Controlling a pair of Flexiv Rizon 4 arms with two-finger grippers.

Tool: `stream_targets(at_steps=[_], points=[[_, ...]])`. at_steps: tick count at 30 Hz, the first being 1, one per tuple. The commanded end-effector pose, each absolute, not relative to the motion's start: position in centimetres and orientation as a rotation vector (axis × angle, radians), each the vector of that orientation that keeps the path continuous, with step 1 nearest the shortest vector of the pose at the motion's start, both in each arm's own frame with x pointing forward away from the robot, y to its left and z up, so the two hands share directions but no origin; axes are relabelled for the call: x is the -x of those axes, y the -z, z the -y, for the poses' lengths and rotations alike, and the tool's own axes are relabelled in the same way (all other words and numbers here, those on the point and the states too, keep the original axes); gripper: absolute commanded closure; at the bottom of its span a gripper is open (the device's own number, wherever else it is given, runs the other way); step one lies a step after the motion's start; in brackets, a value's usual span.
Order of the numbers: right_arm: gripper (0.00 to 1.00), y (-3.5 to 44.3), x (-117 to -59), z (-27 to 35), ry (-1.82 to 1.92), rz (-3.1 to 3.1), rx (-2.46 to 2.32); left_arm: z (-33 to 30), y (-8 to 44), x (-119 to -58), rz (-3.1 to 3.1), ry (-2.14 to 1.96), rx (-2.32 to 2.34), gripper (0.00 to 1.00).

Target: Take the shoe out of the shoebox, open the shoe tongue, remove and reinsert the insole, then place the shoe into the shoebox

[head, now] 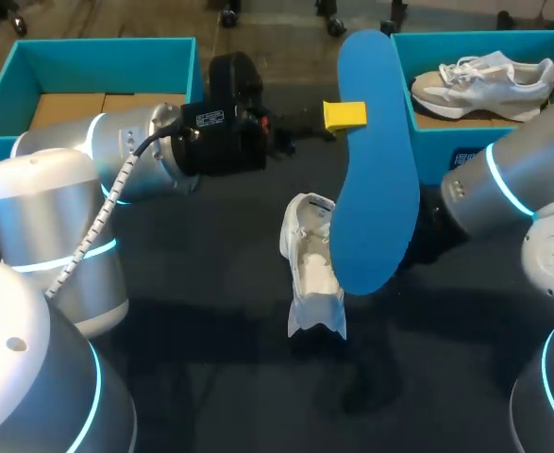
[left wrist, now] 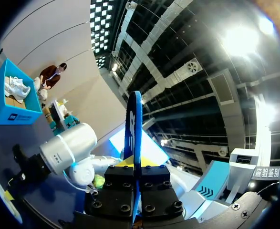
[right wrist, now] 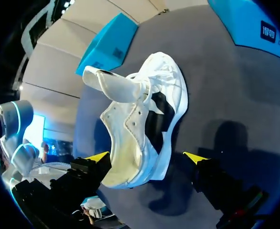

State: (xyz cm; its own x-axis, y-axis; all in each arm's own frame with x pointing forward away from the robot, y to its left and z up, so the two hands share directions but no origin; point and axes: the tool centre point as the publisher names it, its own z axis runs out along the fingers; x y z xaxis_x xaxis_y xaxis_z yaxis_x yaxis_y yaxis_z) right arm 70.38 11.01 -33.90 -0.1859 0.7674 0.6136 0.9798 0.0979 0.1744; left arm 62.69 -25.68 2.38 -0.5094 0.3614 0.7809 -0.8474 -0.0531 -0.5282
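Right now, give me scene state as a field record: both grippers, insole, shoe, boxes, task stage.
left gripper: shut on the blue insole, held raised over the table
right gripper: open, nothing between its fingers
white shoe: on the table, tongue folded out
left shoebox: cardboard inside, no shoe
right shoebox: holds a second shoe
stage: insole out, not yet reinserted
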Motion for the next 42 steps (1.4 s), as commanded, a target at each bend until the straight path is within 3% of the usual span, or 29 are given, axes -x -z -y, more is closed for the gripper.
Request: stream_targets(at_steps=[1, 28, 42], points=[[0.00, 34.1, -70.1, -10.8, 0.821, 1.995, 1.696, 25.9, -2.5, -62.2, 1.312, -1.719, -0.582, 1.00], [0.00, 23.6, -71.1, -9.7, 1.192, 1.698, 1.489, 25.9, -2.5, -62.2, 1.312, -1.719, -0.582, 1.00], [0.00, 21.8, -71.5, -8.9, 1.257, 1.558, 1.439, 24.6, -1.1, -62.7, 1.502, -1.805, -0.401, 1.00]])
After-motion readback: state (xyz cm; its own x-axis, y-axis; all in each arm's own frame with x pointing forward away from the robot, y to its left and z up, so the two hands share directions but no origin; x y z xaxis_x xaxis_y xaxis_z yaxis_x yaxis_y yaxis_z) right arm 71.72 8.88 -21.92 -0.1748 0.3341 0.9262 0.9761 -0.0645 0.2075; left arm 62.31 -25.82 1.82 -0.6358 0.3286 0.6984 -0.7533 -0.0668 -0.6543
